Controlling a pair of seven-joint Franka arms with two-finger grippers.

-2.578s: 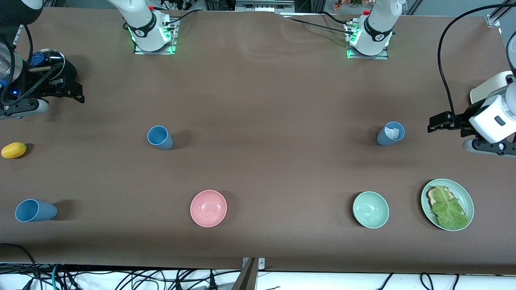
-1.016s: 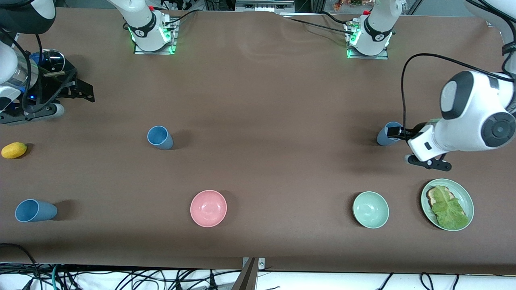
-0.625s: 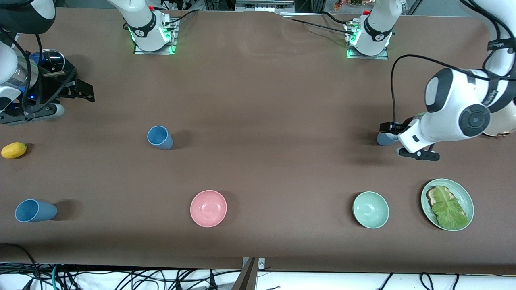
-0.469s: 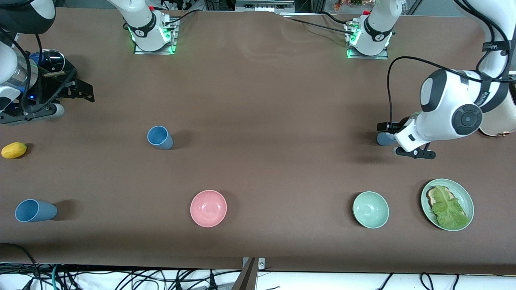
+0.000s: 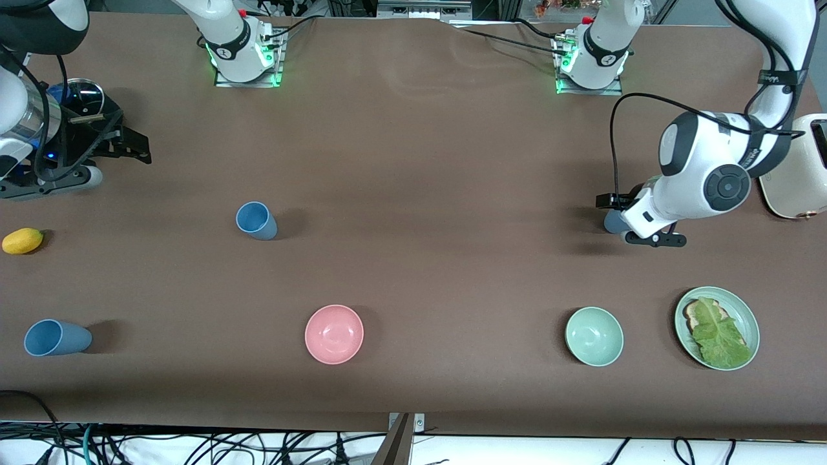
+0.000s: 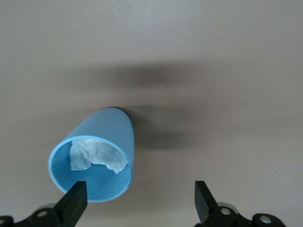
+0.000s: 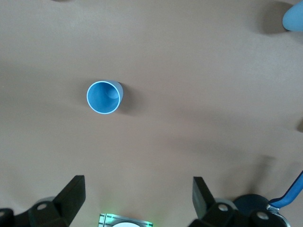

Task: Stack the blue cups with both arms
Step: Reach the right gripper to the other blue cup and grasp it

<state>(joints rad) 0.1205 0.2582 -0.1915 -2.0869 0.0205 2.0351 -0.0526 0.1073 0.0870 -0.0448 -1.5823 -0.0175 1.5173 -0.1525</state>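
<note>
A: Which items lie nearest the front camera?

B: A matte blue cup (image 5: 55, 338) standing upright at the right arm's end; a glossy round pink bowl (image 5: 334, 334); a pale green bowl (image 5: 594, 336); and a green plate (image 5: 743, 312) bearing a crinkled lettuce leaf (image 5: 720, 335).

A: And farther up the brown table (image 5: 420, 194)?

B: An upright, tapered blue cup (image 5: 255, 220) stands toward the right arm's end, with a small yellow lemon (image 5: 22, 240) near the table edge. Toward the left arm's end stands a third blue cup with crumpled paper inside (image 6: 97, 156), mostly hidden in the front view.

A: How are the arms posed?

B: The left arm bends down from its base, its white wrist low above that cup. The left gripper (image 6: 139, 201) has its black fingers spread wide, one finger by the rim, nothing grasped. The right gripper (image 5: 123, 145) waits, raised at the right arm's end, fingers parted and empty, beside a black pot (image 5: 81, 97).
</note>
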